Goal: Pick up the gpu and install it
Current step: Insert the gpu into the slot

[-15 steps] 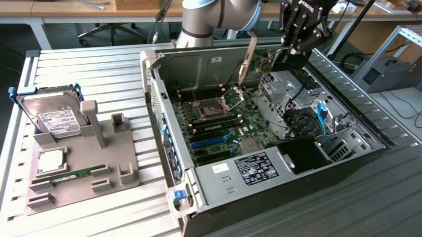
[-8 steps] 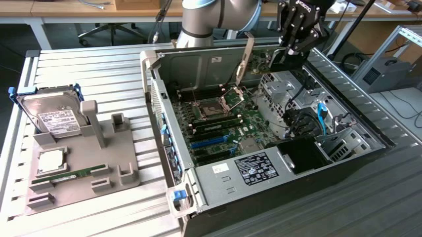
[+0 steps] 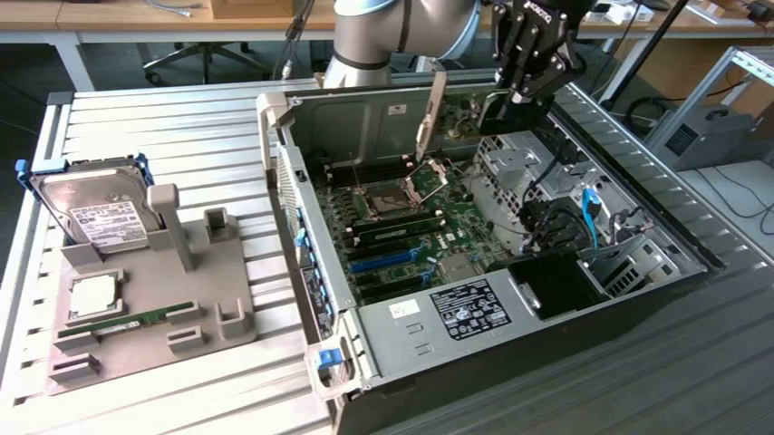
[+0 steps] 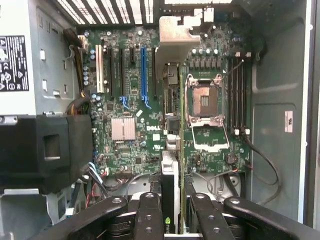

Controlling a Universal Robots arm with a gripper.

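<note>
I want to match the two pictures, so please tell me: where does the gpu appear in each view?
Exterior view: the gpu is upright over the open computer case, its silvery bracket toward the exterior view's left.
Wrist view: the gpu shows edge-on, held between the fingers of the end effector.
Shared landmark: the empty CPU socket, seen in both views.

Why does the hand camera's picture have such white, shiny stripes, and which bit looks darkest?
Wrist view: the stripes beyond the motherboard glare white, while the black shroud is darkest. Exterior view: light is uneven on the table; the computer case is shadowy inside.
</note>
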